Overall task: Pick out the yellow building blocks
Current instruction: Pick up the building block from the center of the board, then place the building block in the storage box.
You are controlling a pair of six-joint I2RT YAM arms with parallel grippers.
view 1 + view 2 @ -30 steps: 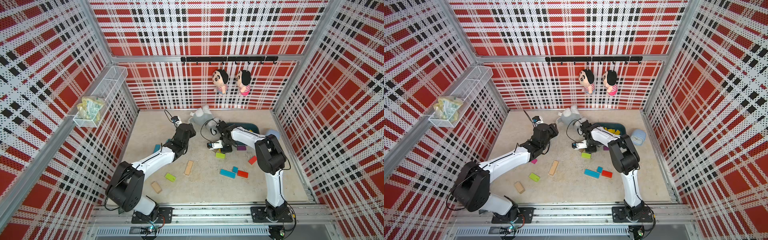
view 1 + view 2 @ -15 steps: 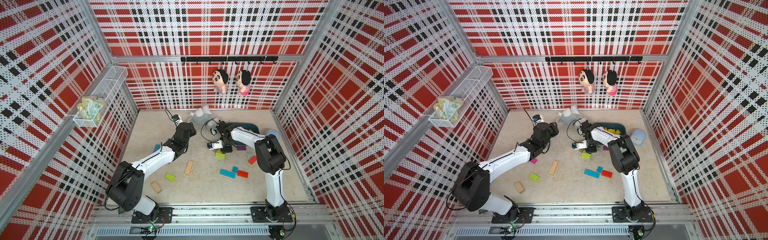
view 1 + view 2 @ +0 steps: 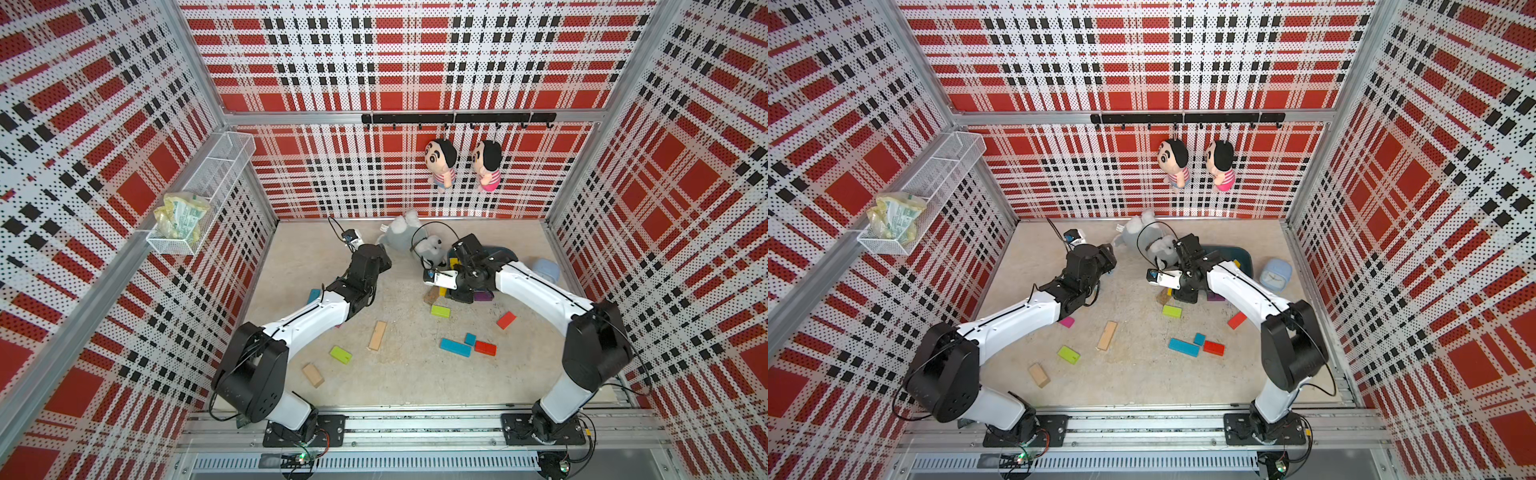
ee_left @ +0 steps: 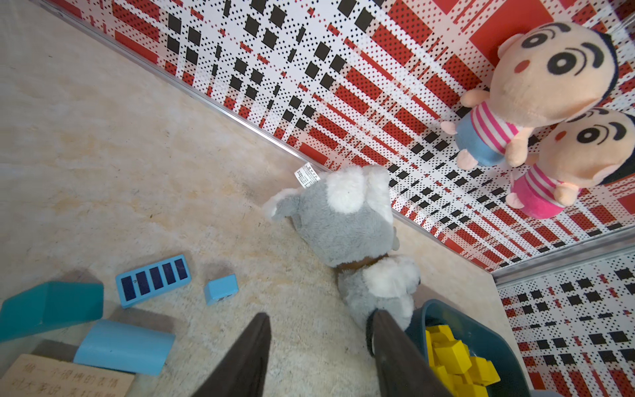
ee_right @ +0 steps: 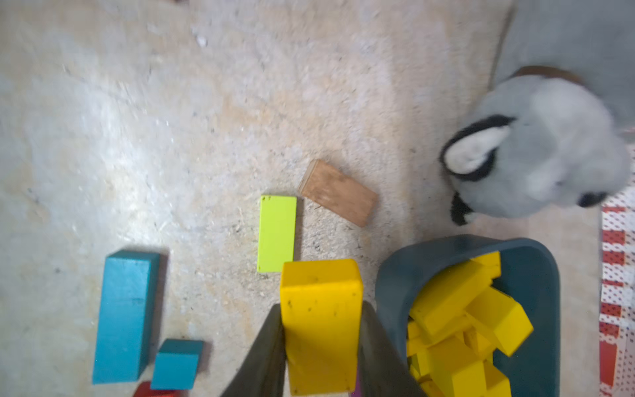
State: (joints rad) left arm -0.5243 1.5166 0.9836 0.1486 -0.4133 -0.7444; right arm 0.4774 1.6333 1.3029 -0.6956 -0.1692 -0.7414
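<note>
Many yellow building blocks (image 5: 457, 309) heaped in a dark blue-grey bin (image 5: 429, 254), one more held just beside it

Right gripper (image 5: 321, 309) hangs just beside the bin's rim, over the beige floor (image 5: 171, 137), its jaws clamped on one long yellow block (image 5: 321, 347) that sticks out past the fingertips. Inside the bin the other yellow blocks lie in a loose pile, bars and short bricks at all angles. Left gripper (image 4: 319, 330) hovers near the bin with its jaws apart and nothing between them; a grey plush toy (image 4: 343, 220) lies just beside the bin's rim, between the bin and this gripper. On the floor near the bin, not touching it, lie a lime-green brick (image 5: 276, 233) and a brown wooden block (image 5: 338, 192) close together; a long blue block (image 5: 125, 316) lies farther from the bin
</note>
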